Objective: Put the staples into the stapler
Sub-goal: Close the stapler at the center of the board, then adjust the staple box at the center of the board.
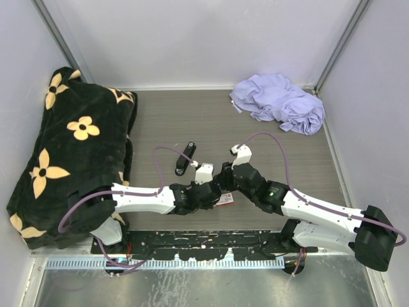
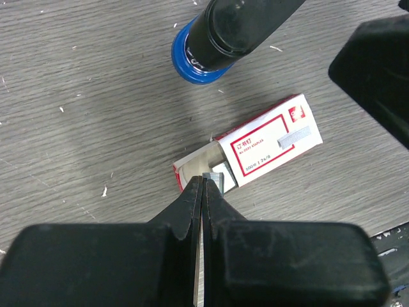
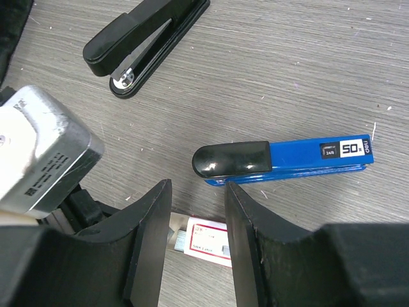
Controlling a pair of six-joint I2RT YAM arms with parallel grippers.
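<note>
Red-labelled staples box (image 2: 271, 142) open | left hand (image 2: 201, 183) pinched shut at strip (image 2: 219, 177) | right hand (image 3: 197, 192) spread | I judge next: draw strip out cleanly.

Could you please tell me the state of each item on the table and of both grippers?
staple box: open, tray slid partly out.
blue stapler: closed.
black stapler: closed.
left gripper: shut, tips at the tray.
right gripper: open.
purple cloth: crumpled.
</note>
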